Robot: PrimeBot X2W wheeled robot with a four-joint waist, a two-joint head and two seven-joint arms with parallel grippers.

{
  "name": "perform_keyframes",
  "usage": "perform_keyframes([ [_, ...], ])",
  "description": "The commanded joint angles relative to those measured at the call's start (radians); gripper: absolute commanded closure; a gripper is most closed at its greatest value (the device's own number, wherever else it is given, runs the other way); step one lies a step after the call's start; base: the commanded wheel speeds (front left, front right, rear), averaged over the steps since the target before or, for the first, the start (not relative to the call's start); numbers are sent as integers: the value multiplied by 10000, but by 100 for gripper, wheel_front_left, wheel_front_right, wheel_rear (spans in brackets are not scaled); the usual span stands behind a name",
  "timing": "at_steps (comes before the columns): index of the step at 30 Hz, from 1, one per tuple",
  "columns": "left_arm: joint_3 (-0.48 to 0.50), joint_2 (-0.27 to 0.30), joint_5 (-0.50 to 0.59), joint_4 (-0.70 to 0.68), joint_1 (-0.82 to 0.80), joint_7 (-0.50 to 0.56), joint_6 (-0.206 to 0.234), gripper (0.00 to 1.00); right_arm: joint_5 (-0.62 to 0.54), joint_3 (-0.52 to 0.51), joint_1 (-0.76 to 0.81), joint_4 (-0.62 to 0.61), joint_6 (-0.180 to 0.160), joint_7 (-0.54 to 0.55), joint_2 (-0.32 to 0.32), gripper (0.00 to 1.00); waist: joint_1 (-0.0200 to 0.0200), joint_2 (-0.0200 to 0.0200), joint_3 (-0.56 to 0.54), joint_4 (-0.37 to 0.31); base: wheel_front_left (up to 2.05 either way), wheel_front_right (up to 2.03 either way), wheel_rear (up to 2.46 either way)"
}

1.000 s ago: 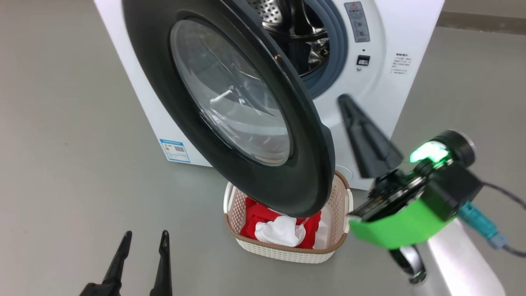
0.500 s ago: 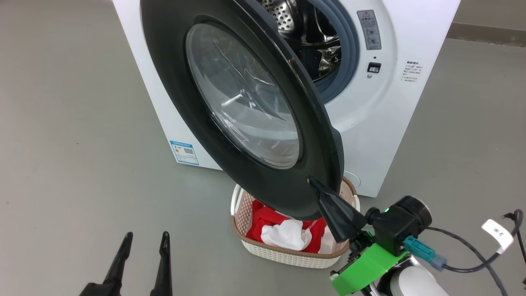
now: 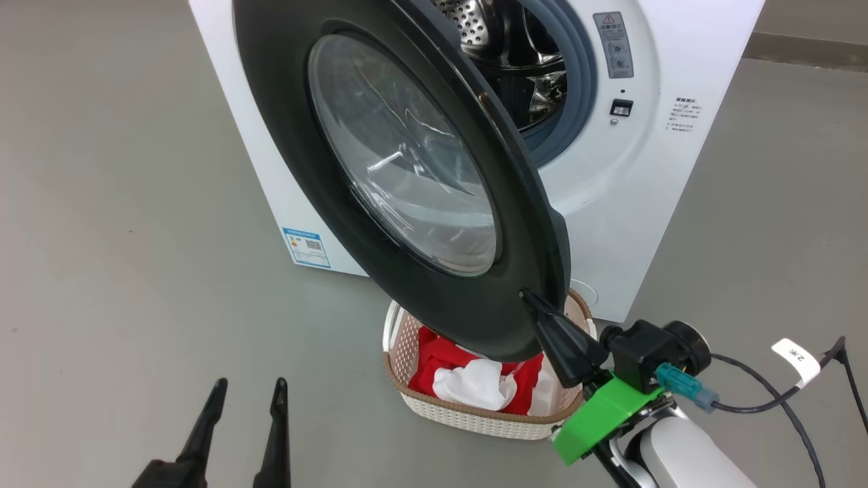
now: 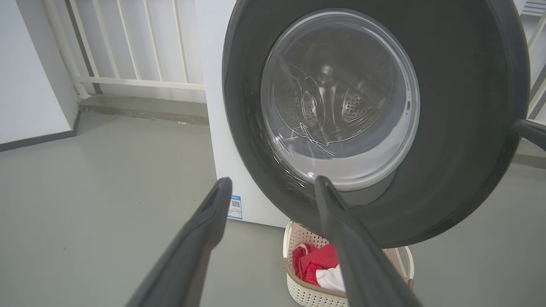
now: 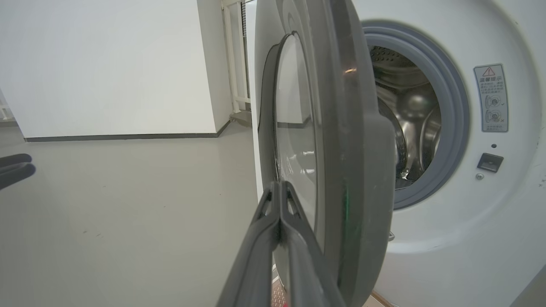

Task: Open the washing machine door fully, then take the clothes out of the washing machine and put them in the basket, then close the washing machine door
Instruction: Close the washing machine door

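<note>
The washing machine [image 3: 685,163] stands ahead with its black-rimmed door [image 3: 407,169] swung out toward me, half open; the steel drum [image 3: 525,61] shows behind it. Under the door sits the basket [image 3: 475,420], holding the red and white clothes [image 3: 475,379]. My right gripper [image 3: 525,296] is shut, its tip at the outer face of the door's lower free edge; in the right wrist view its closed fingers [image 5: 279,200] lie along the door glass [image 5: 294,128]. My left gripper [image 3: 247,393] hangs open and empty at the lower left, well short of the door [image 4: 375,106].
Grey floor [image 3: 122,237] spreads to the left and right of the machine. A cable with a white tag [image 3: 797,359] trails from my right wrist. A white railing [image 4: 128,47] and wall stand behind the machine.
My right gripper dropped from beside the machine's front panel to the door's lower free edge. The head camera shifted slightly; the door's angle looks much the same.
</note>
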Motion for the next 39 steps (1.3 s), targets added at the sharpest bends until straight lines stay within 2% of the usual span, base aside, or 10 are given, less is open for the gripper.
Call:
perform_keyframes([
  [1, 309, 120, -37, -202, -473, -34, -5, 0, 27, 145, -356, -174, 63, -133, 68, 100, 0, -1, 12, 17, 0, 0, 0],
  [27, 153, 134, -11, -97, -797, -205, 154, 0, 64, -439, -1612, 1066, 63, -464, 61, 100, 0, -1, 610, 136, 0, 0, 0],
  [39, -90, -120, 30, -133, -1149, -469, 181, 0, 191, -714, -2814, 1788, 63, -457, -412, 100, 0, -1, 1274, 167, 0, 0, 0],
])
